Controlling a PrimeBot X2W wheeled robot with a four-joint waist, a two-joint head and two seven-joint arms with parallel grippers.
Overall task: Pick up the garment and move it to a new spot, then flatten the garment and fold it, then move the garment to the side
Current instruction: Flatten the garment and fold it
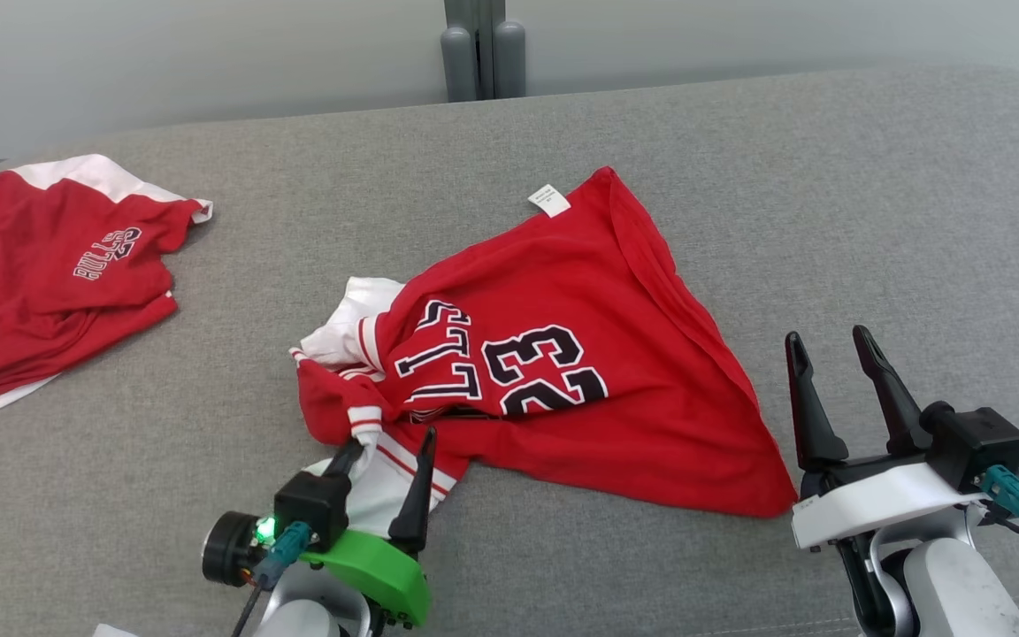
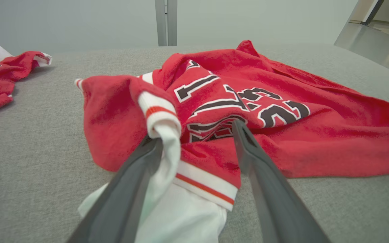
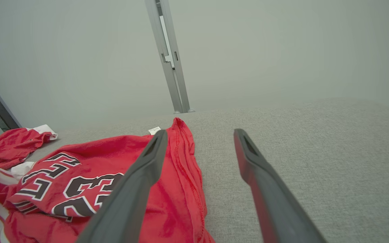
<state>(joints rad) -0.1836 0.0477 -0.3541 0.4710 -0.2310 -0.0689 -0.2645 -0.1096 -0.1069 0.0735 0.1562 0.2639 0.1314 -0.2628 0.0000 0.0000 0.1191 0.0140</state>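
Observation:
The garment, a red jersey with a black "23" and white-and-red trim, lies crumpled in the middle of the grey padded surface. My left gripper is open at the jersey's near left end. In the left wrist view, the left gripper straddles the bunched trim, and a white cuff drapes against the left finger. My right gripper stands open just right of the jersey's near right corner, with nothing between its fingers. In the right wrist view, the right gripper has the jersey at its lower left.
A second red garment with white trim lies at the far left of the surface. A grey post stands behind the back edge against a pale wall. Bare grey surface stretches to the right and behind the jersey.

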